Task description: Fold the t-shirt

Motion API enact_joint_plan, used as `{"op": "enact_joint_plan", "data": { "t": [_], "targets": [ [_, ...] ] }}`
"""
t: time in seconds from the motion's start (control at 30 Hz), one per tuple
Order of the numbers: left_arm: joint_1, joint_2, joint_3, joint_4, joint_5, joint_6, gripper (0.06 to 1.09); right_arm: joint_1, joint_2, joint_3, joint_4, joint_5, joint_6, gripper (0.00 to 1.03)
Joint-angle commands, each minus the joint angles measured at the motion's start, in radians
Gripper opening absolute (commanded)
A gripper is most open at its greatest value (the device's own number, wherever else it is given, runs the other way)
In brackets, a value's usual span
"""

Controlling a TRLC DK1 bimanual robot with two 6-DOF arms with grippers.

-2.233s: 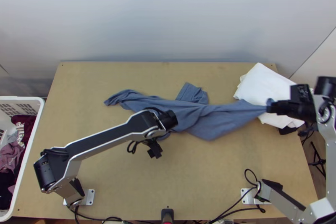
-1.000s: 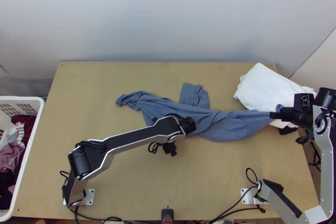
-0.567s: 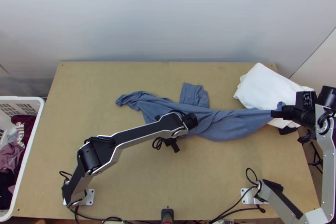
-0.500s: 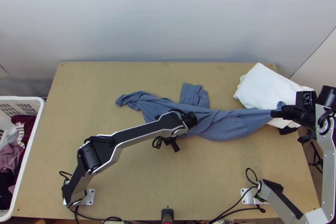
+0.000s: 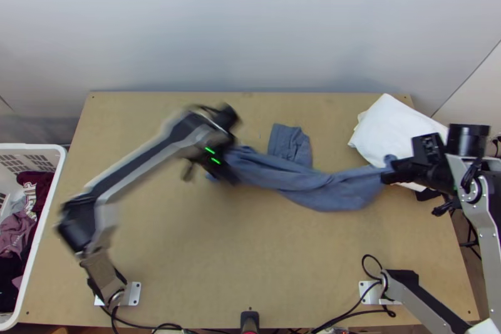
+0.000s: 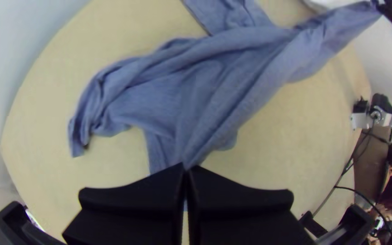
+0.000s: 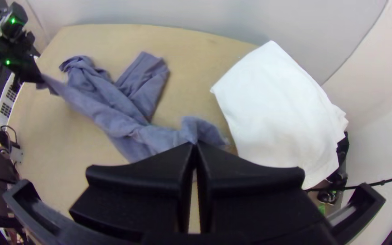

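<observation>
The blue-grey t-shirt [image 5: 313, 187] lies bunched lengthwise across the table, one folded-over part sticking out toward the back. In the top view my left gripper [image 5: 216, 168] is blurred at the shirt's left part. My left gripper [image 6: 186, 169] is shut on an edge of the t-shirt [image 6: 196, 95] in the left wrist view, with a loose end lying beside it. Over by the white cloth, my right gripper [image 5: 388, 175] pinches the shirt's right end. The right wrist view has my right gripper [image 7: 195, 144] shut on the t-shirt [image 7: 114, 118], a small flap standing above the tips.
A white folded cloth [image 5: 394, 127] lies at the table's back right corner, close to my right gripper. Beyond the left table edge stands a white basket [image 5: 53, 208] with dark and purple clothes. Bare tabletop [image 5: 250, 265] stretches between the two arm bases.
My left arm has swung left and toward the back from the table's middle. The right gripper has shifted slightly left with the shirt's end in it, and the shirt hangs slacker near it.
</observation>
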Motion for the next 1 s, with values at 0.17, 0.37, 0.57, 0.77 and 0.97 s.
{"op": "enact_joint_plan", "data": {
  "t": [0.17, 0.37, 0.57, 0.77, 0.97],
  "targets": [
    [0.616, -0.294, 0.051, -0.119, 0.356, 0.114, 0.1, -0.028, 0.054, 0.098, -0.014, -0.105, 0.168, 0.03],
    [0.9, -0.36, 0.095, -0.106, 0.588, 0.103, 0.1, 0.066, 0.046, 0.213, -0.013, -0.25, 0.294, 0.03],
    [0.91, -0.402, 0.249, -0.102, 0.606, 0.12, 0.1, 0.162, 0.068, 0.434, -0.011, -0.249, 0.341, 0.03],
    [0.878, -0.466, 0.255, -0.082, 0.625, 0.117, 0.1, 0.159, 0.036, 0.412, 0.0, -0.249, 0.379, 0.03],
    [0.82, -0.461, 0.089, 0.066, 0.617, 0.173, 0.1, 0.153, 0.005, 0.299, 0.035, -0.247, 0.373, 0.03]
  ]
}}
